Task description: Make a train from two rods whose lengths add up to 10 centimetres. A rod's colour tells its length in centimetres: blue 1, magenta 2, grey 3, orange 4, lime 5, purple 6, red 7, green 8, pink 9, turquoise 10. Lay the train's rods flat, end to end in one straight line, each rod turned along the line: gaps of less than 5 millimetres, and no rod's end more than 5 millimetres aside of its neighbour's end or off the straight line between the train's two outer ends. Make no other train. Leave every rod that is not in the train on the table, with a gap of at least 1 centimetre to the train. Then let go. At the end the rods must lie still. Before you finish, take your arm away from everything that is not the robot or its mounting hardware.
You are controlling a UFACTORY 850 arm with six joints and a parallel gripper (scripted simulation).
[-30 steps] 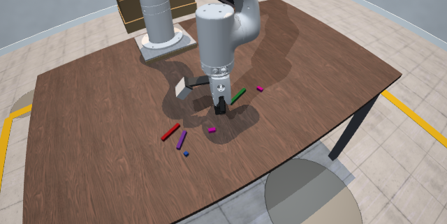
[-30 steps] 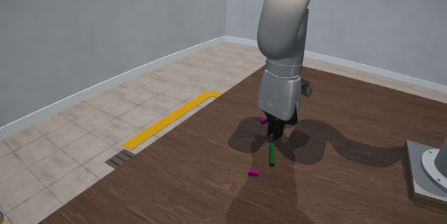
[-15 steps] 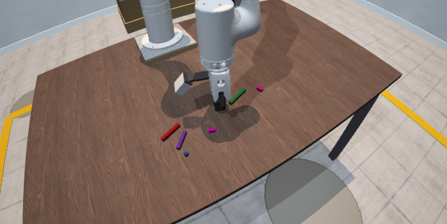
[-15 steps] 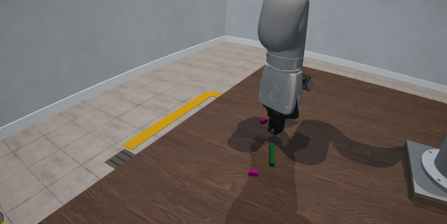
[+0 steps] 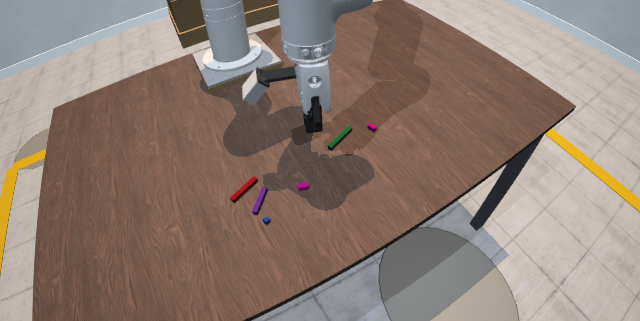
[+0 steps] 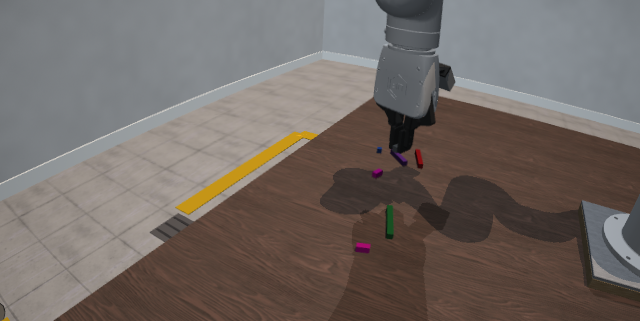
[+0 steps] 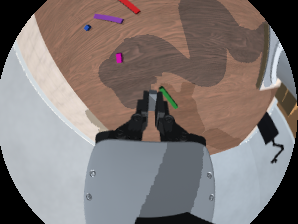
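Observation:
My gripper (image 5: 313, 127) (image 6: 401, 144) is shut on a short grey rod (image 7: 152, 100), held above the table between the fingertips. The green rod (image 5: 340, 138) (image 6: 390, 222) (image 7: 169, 98) lies on the table. One magenta rod (image 5: 372, 127) (image 6: 363, 248) lies beside it, apart, turned another way. The other magenta rod (image 5: 303, 186) (image 6: 377, 173) (image 7: 119, 58) lies alone, between the green rod and the purple rod (image 5: 259, 200) (image 6: 399, 158) (image 7: 108, 19). The red rod (image 5: 244, 189) (image 6: 419, 158) (image 7: 130, 6) lies near the purple one, not touching.
The small blue rod (image 5: 266, 220) (image 6: 379, 150) (image 7: 87, 28) lies just off one end of the purple rod. The arm's base plate (image 5: 220, 80) (image 6: 595, 261) stands at the table's rear edge. Arm shadows fall across the wooden table (image 5: 125, 136) around the green rod.

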